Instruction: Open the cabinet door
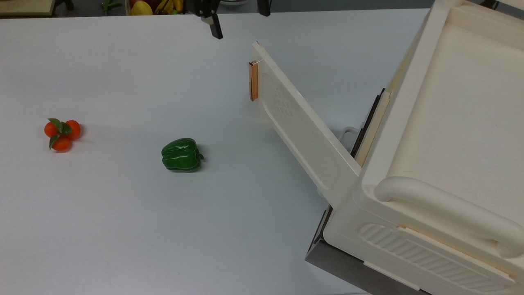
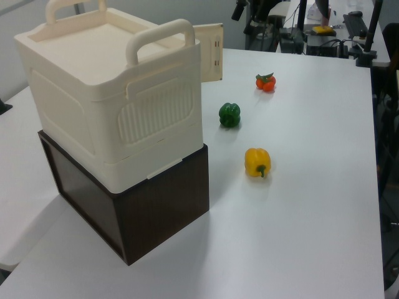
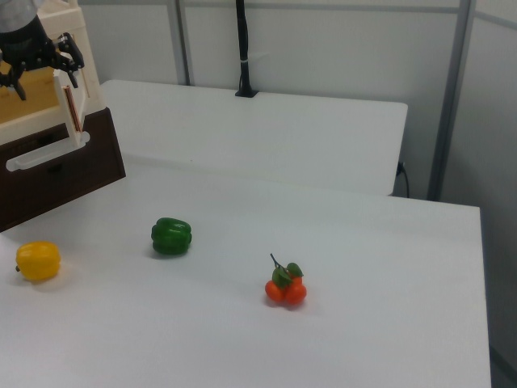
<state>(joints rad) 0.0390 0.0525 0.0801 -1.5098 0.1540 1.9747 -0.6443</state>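
Claw: the claw [image 1: 240,23] sits at the top edge of the top view, its two fingers [image 1: 215,28] spread wide apart with nothing between them. In the right view it is in the upper left corner.
Claw to door: it is above the door's free end in the top view, with a clear gap and no contact.
Door: the door [image 1: 303,131] stands swung out from the cabinet [image 1: 450,123], running from the hinge at centre right up to the upper centre of the top view.
Handle: the copper strip [image 1: 254,80] sits at the door's free end, facing the top view's left.
Cabinet edge: the opening shows as a dark slit between the door's hinge end and the cabinet's rim.
Base: the cabinet rests on a dark box [image 2: 143,205], lower left in the left view.
Green pepper: the green pepper [image 1: 181,154] lies left of centre in the top view, well apart from the door.
Oranges: the cluster of oranges [image 1: 62,132] lies near the top view's left edge.
Yellow pepper: the yellow pepper [image 2: 257,162] lies near the centre of the left view, just beside the box's corner but not touching it.
Open room: the bench [image 1: 123,225] is bare across the lower left of the top view and between the green pepper and the door.
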